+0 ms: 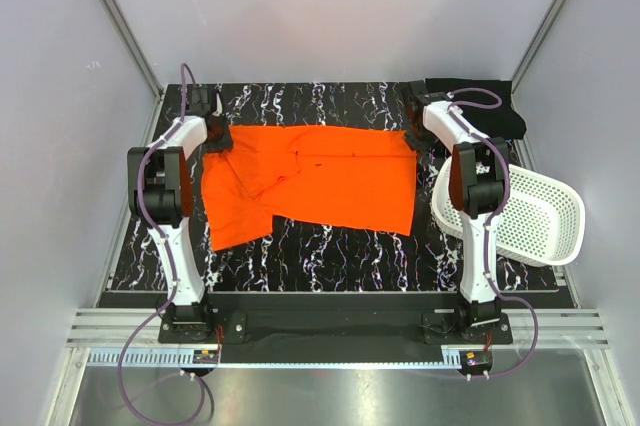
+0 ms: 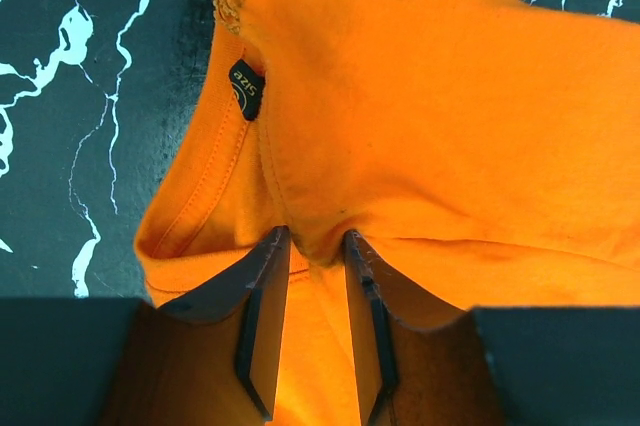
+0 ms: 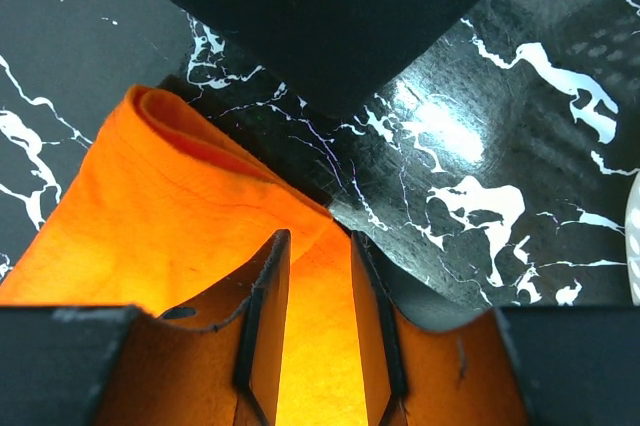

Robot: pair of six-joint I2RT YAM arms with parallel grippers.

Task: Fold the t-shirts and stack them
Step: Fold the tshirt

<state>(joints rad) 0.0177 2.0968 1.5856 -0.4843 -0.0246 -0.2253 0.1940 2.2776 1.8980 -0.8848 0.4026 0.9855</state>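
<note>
Your left gripper [image 2: 315, 246] is part open around the orange shirt [image 1: 320, 181] beside its collar at the far left edge. Your right gripper [image 3: 318, 241] is part open around its far right corner. The black shirt [image 1: 480, 106] lies in the far right corner. Bare table [image 1: 330, 246] runs along the shirt's near edge, and the basket [image 1: 540, 216] sits just beside your right arm.

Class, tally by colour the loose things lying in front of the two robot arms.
Orange: 1, the bright orange fabric t-shirt
Black: 1, the black fabric t-shirt
White: 1, the white perforated plastic basket
Total: 3
</note>
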